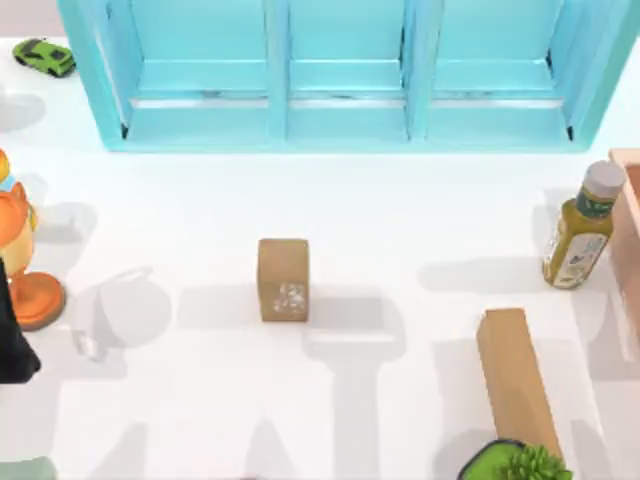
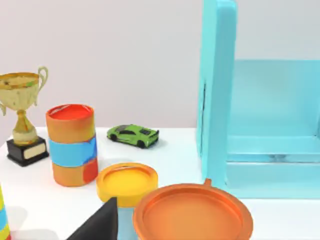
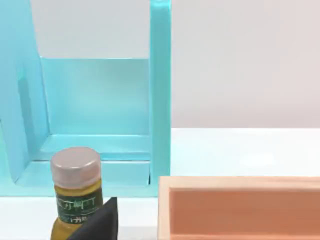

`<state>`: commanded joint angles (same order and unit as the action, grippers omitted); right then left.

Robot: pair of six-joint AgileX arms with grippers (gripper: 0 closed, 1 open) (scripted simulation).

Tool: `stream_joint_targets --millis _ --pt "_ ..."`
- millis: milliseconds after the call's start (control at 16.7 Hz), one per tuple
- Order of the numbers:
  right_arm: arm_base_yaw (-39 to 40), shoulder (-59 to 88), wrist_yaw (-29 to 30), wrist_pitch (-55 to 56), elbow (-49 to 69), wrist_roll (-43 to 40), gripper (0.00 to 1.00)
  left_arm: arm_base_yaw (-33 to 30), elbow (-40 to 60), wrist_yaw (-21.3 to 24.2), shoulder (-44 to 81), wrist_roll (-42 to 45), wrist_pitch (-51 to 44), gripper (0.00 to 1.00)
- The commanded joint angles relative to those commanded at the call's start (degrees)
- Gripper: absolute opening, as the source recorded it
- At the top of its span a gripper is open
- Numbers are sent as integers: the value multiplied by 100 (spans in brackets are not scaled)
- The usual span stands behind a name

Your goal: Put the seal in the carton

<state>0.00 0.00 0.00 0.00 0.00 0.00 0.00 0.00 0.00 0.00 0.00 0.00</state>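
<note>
The seal (image 1: pixel 283 278), a small tan-brown block with a whitish speckled mark on its front face, stands upright in the middle of the white table, with nothing touching it. The carton (image 3: pixel 240 207) is a peach open box at the table's right edge (image 1: pixel 629 225), seen close up in the right wrist view. A dark part of my left gripper (image 2: pixel 97 225) shows in the left wrist view, and my left arm (image 1: pixel 14 340) sits at the table's left edge. A dark part of my right gripper (image 3: pixel 97 222) shows beside the bottle, near the carton.
A turquoise three-bay shelf (image 1: pixel 345 75) spans the back. An olive-green bottle (image 1: pixel 580 230) stands left of the carton. A plain tan bar (image 1: pixel 515 380) and a green plant (image 1: pixel 525 465) lie at front right. At left are a toy car (image 1: pixel 44 57), an orange dish (image 1: pixel 38 300) and cans (image 2: pixel 71 145).
</note>
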Motion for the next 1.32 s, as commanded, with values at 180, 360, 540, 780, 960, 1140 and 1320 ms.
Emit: stream_joint_targets --millis 180,360,540,780,960,1140,1320 --pt "22 30 -11 -23 37 9 100 0 0 0 0 0 0 100" --pt "268 408 -116 -307 485 119 100 0 0 0 0 0 0 100" --pt "698 1216 -257 -893 1389 353 100 0 0 0 0 0 0 100" --pt "1499 2806 -497 -1990 3248 806 100 0 0 0 0 0 0 100" --pt "2148 4206 -643 -2954 4863 1223 100 0 0 0 0 0 0 100" --pt "2804 5727 -764 -3979 6574 1695 100 0 0 0 0 0 0 100" --pt "3398 7287 -807 -5002 8304 2191 100 0 0 0 0 0 0 100"
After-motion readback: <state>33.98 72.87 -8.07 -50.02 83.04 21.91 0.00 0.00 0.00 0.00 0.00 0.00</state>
